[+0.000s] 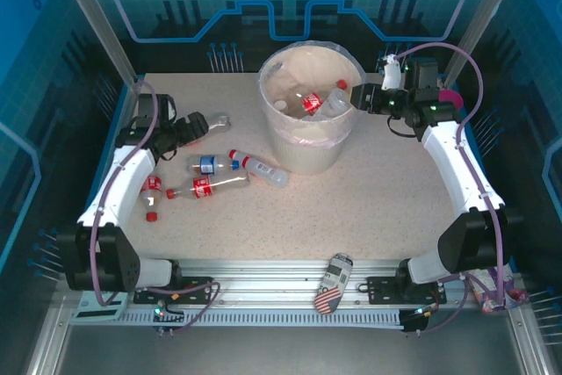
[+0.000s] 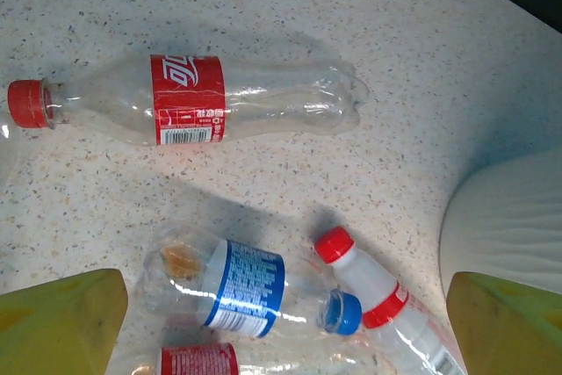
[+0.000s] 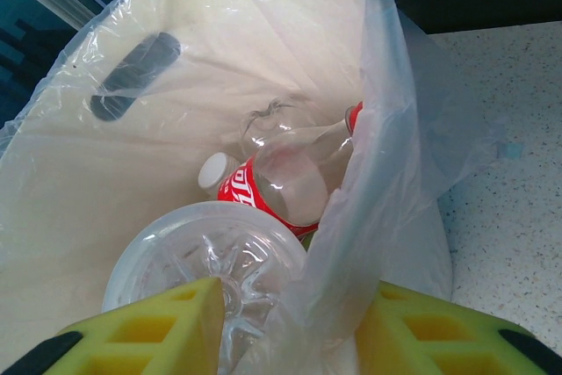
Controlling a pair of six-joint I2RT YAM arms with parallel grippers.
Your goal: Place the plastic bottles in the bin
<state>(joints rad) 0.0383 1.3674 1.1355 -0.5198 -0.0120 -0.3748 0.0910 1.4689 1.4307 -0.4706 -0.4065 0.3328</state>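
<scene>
Right pincer [image 3: 290, 331] open and empty at bin's [image 1: 307, 151] right rim; left pincer [image 2: 281, 318] apart, left of bin.

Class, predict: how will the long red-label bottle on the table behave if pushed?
The red-label bottle looks empty, so probably light. Lying on its round side, it would likely roll if nudged. Its clear walls may dent under a grip.
</scene>
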